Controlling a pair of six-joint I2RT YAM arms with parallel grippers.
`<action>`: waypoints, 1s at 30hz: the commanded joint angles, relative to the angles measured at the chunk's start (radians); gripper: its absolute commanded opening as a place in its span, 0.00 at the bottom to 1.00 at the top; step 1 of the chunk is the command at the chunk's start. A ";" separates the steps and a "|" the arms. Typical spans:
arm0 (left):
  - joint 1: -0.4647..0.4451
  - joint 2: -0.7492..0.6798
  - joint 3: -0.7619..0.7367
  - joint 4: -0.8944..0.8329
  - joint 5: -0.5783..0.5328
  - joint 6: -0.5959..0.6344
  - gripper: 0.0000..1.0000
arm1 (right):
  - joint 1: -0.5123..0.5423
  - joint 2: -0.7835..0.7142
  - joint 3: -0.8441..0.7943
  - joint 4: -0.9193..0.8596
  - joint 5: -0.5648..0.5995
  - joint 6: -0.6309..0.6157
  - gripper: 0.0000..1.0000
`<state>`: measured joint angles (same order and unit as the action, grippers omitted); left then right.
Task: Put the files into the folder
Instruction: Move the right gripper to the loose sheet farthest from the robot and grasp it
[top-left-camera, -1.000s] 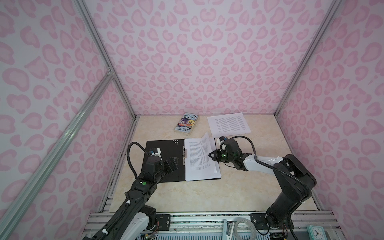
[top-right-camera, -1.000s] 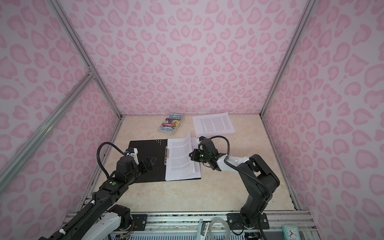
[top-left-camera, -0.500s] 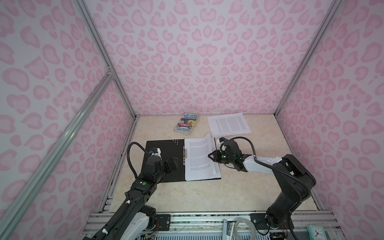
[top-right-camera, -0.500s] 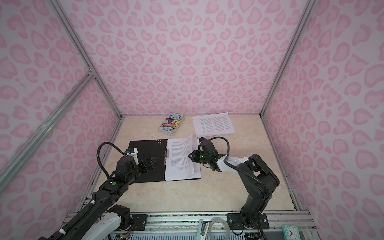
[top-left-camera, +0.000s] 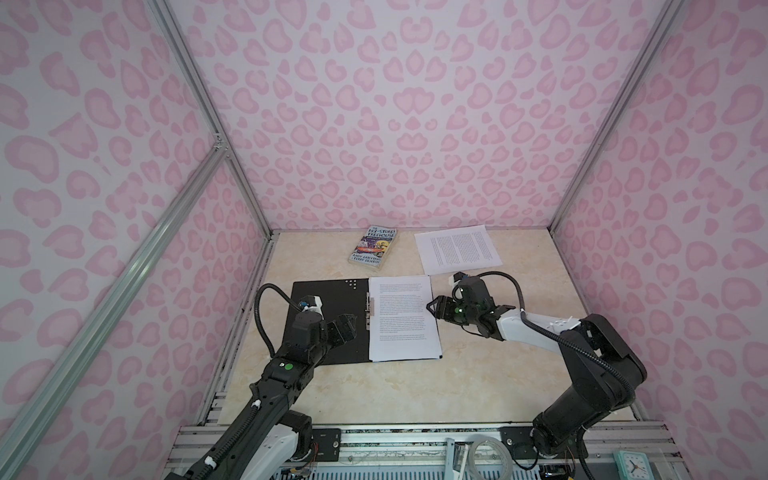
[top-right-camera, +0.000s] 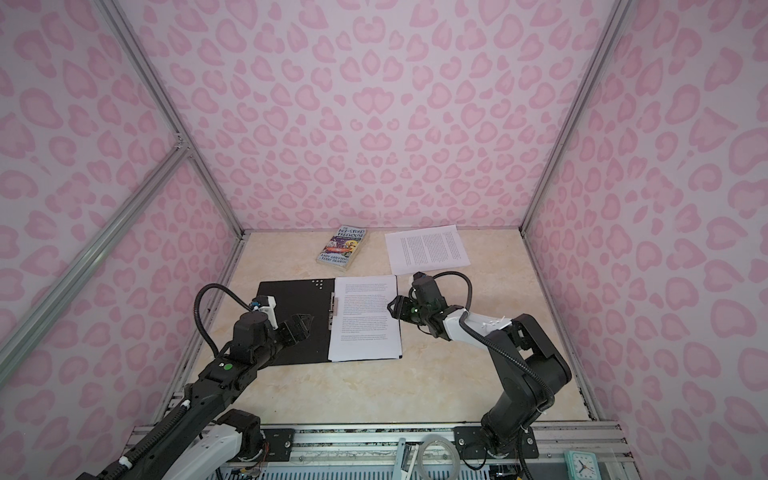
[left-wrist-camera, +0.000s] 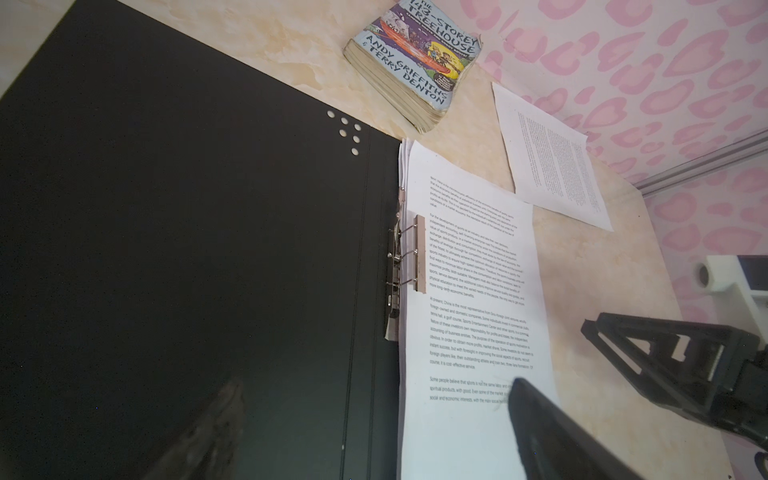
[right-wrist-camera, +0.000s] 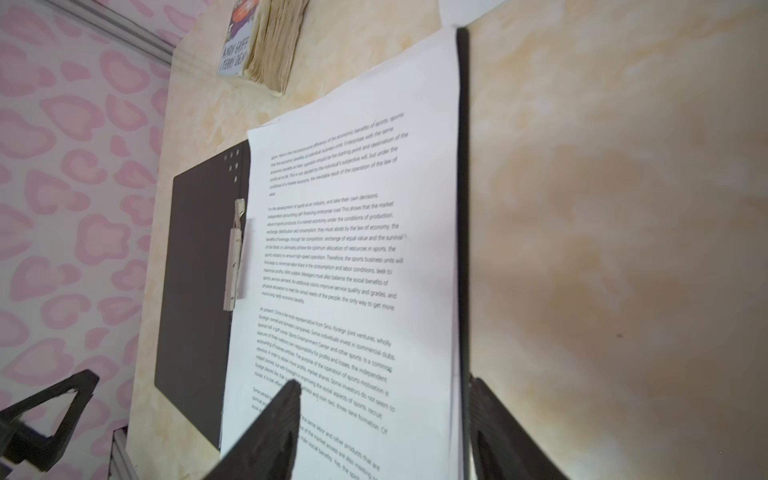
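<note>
Right fingers part-open astride edge of the files

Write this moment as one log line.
papers: in open folder | right fingers: open at their edge | left fingers: open, empty | one sheet: outside

The left arm and right arm are finished in black, with white link sections. A black ribbed cable is looped over each wrist. Black triangular open-frame fingers are carried by the left hand and right hand.
</note>
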<state>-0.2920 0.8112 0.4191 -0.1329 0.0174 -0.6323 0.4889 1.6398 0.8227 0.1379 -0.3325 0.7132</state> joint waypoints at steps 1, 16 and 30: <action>0.000 -0.005 0.010 0.016 0.005 0.002 1.00 | -0.053 0.020 0.059 -0.086 0.056 -0.070 0.70; 0.000 -0.001 0.006 0.033 0.026 0.008 1.00 | -0.248 0.509 0.741 -0.312 0.006 -0.215 0.71; 0.001 0.014 0.008 0.038 0.034 0.013 1.00 | -0.220 0.785 1.092 -0.464 -0.076 -0.202 0.72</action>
<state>-0.2920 0.8223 0.4191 -0.1242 0.0486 -0.6289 0.2672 2.3978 1.8923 -0.2798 -0.3832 0.5091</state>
